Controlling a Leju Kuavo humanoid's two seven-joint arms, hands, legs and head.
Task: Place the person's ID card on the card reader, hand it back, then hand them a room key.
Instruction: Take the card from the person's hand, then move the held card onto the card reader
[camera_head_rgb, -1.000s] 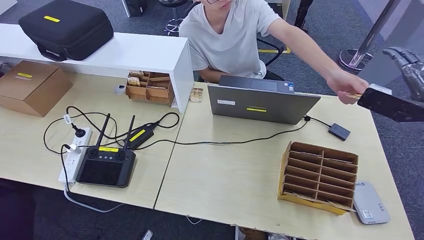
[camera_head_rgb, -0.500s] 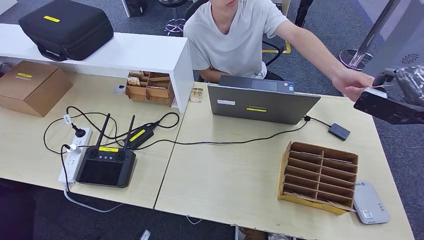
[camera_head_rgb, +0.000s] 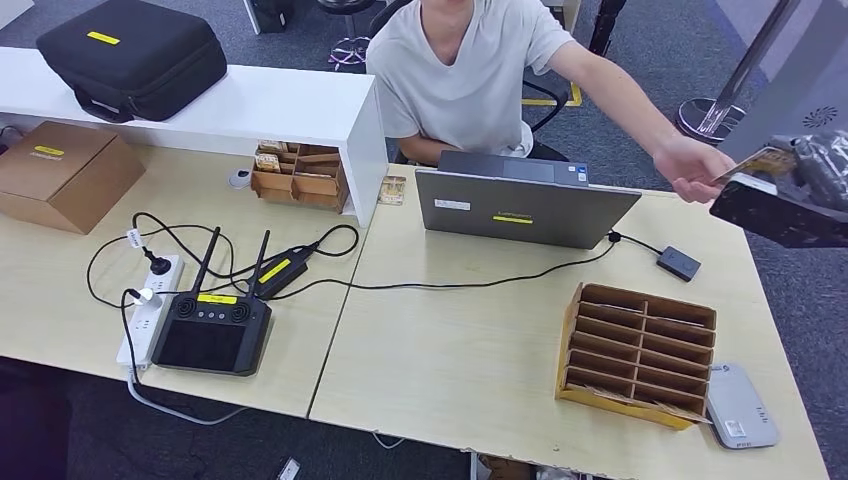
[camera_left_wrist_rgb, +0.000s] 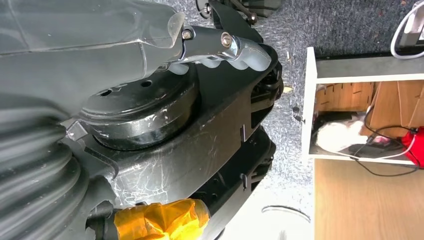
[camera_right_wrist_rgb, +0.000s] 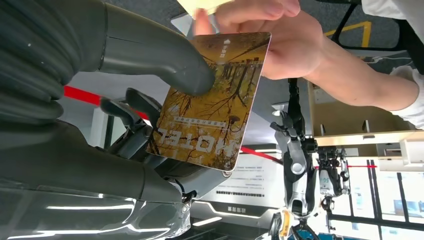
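Observation:
My right hand (camera_head_rgb: 805, 180) is raised past the table's far right corner and pinches a yellow-brown card printed HOTEL (camera_right_wrist_rgb: 215, 100) between its thumb (camera_right_wrist_rgb: 150, 50) and its fingers. In the head view the card (camera_head_rgb: 757, 163) sticks out toward the person. The person's hand (camera_right_wrist_rgb: 270, 40) reaches across and has its fingers on the card's far edge. The grey card reader (camera_head_rgb: 740, 405) lies flat at the table's front right corner. My left hand (camera_left_wrist_rgb: 225, 47) hangs beside my body with nothing in it.
A wooden slotted box (camera_head_rgb: 640, 350) stands beside the reader. An open laptop (camera_head_rgb: 525, 205) with a cable and a small black adapter (camera_head_rgb: 678, 263) lies in front of the seated person. A remote controller (camera_head_rgb: 212, 330), a power strip and a cardboard box (camera_head_rgb: 62, 172) occupy the left table.
My right hand's fingers have closed down onto the card, which now tilts up with its yellow face showing. The person's hand stays at the card.

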